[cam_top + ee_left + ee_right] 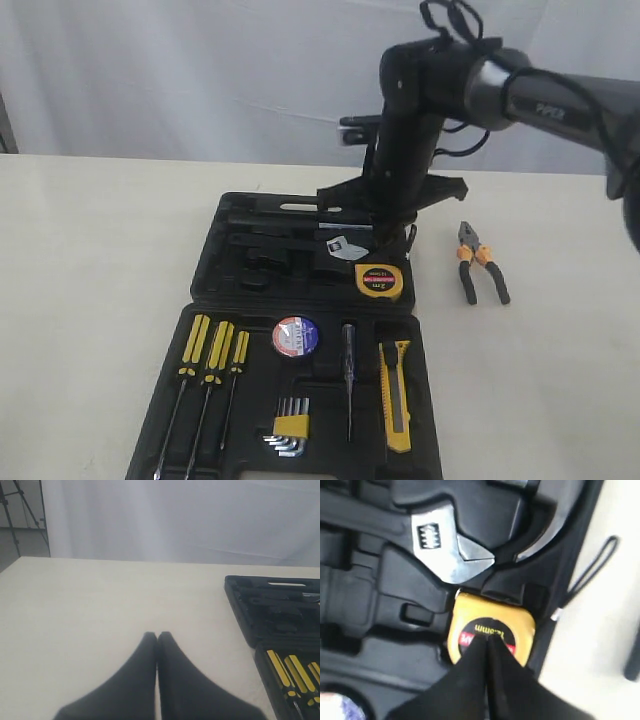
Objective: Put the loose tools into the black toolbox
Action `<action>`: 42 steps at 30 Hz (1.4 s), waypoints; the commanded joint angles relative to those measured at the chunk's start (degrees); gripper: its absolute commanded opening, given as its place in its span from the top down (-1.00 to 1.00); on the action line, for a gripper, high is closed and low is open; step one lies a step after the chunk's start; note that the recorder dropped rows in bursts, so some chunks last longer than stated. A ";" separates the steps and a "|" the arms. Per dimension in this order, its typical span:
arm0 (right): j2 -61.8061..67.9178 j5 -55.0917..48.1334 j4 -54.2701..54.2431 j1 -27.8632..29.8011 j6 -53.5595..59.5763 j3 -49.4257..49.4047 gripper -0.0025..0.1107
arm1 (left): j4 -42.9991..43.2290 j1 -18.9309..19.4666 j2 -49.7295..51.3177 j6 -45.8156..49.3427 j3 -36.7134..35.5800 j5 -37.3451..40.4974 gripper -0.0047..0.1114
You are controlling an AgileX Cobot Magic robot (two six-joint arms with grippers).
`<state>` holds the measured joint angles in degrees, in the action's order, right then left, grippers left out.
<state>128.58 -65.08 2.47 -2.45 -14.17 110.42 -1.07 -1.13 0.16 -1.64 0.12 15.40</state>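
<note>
The black toolbox (240,235) lies open on the table. In its far half sits the round yellow tape measure (380,282), beside a silver wrench (345,245). My right gripper (487,637) is shut, empty, its tips over the tape measure's (520,625) label; whether they touch it I cannot tell. The tape roll (296,336) and the yellow-black utility knife (396,395) rest in the near half. Orange-handled pliers (480,262) lie on the table right of the toolbox. My left gripper (157,635) is shut over bare table, left of the toolbox (280,610).
Yellow-handled screwdrivers (210,350) and a hex key set (290,425) sit in the near half of the case. The tape measure's black wrist strap (590,575) loops out onto the table. A white curtain hangs behind the table.
</note>
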 commanded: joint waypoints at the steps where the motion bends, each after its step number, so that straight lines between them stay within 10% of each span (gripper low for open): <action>1: -5.11 -2.74 0.68 2.00 1.21 0.05 0.96 | -0.14 -0.12 -0.16 -0.15 -0.12 0.03 0.92; 16: -8.01 -0.86 1.08 12.86 5.24 0.05 0.96 | -0.14 -0.12 -0.16 -0.15 -0.12 0.03 0.92; 42: -22.28 -4.88 8.14 13.15 3.20 -5.19 0.96 | -0.14 -0.12 -0.16 -0.05 -0.12 0.03 0.92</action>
<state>106.84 -69.87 9.92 10.22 -9.60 105.74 -1.07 -1.13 0.16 -1.64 0.12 15.40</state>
